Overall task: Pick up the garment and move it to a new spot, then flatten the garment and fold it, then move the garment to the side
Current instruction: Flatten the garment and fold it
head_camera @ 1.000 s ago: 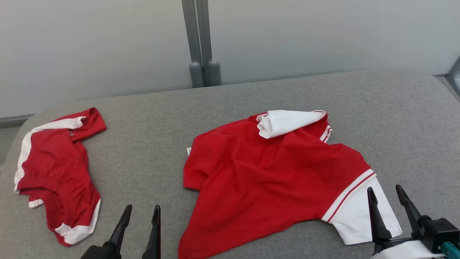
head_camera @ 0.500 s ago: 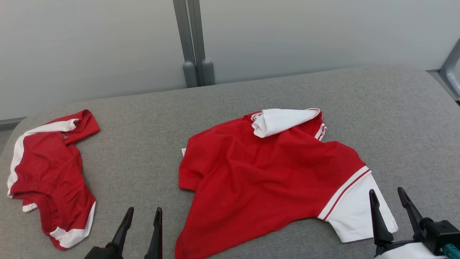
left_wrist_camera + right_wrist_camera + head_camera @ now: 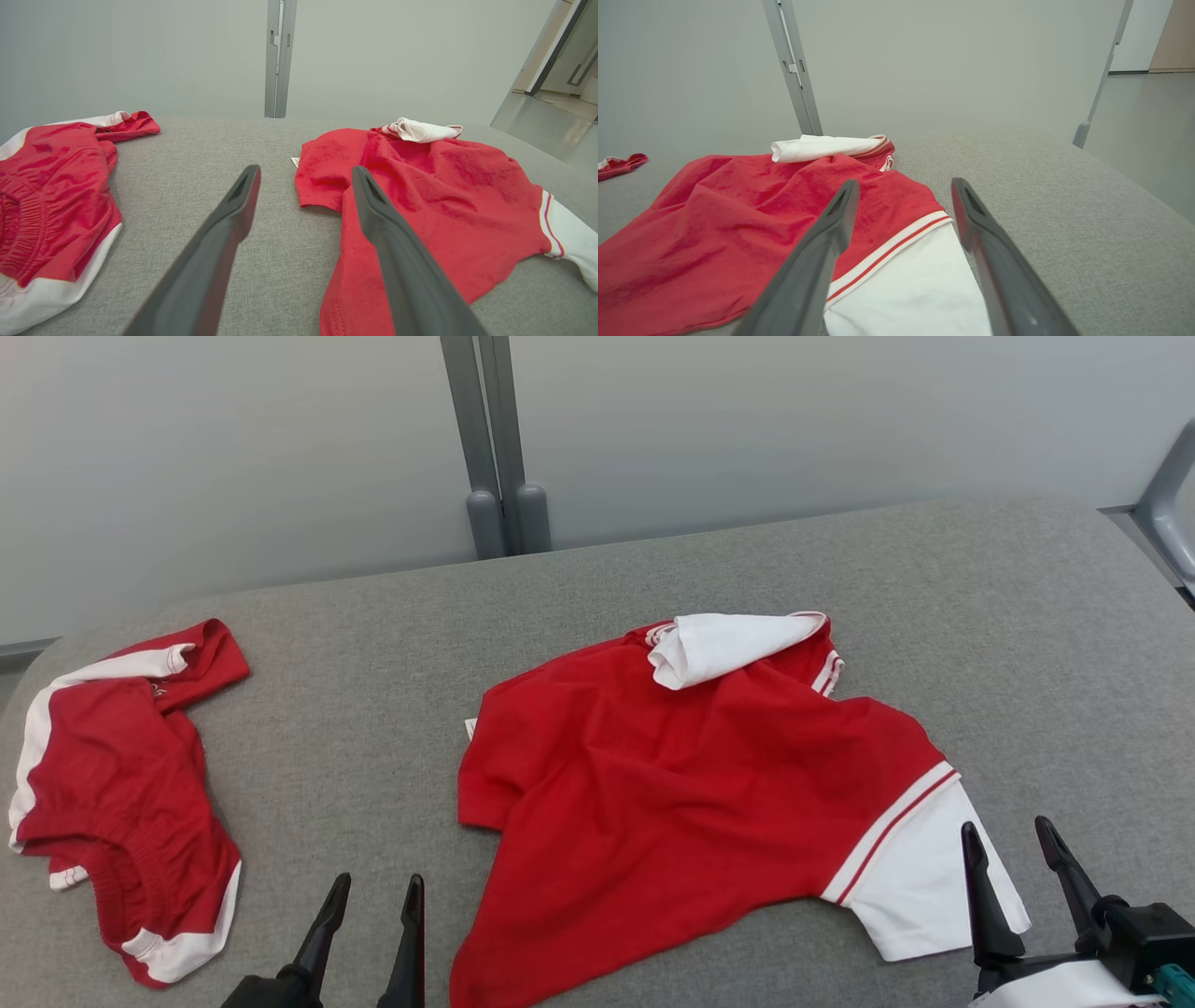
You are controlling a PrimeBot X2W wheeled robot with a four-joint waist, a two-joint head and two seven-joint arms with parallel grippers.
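The garment [image 3: 691, 803], a red jersey with white stripe trim, lies rumpled in the middle of the grey padded table [image 3: 373, 644]; one white part is folded over at its far edge and a white sleeve points toward the near right. The garment [image 3: 420, 196] is also in the left wrist view and the garment [image 3: 738, 219] in the right wrist view. My left gripper [image 3: 373, 887] stands open near the front edge, just left of the jersey's hem. Open as well, my right gripper [image 3: 1008, 835] hovers by the white sleeve. Nothing is between either pair of fingers.
A second red and white piece of clothing [image 3: 121, 793] with an elastic waistband lies at the table's left end. A grey post [image 3: 490, 439] stands against the pale wall behind the table. Bare grey surface lies to the right of the jersey.
The head camera has shifted a little, so the whole scene slides left and slightly up. Both grippers stay open in place and the garment has not moved on the table.
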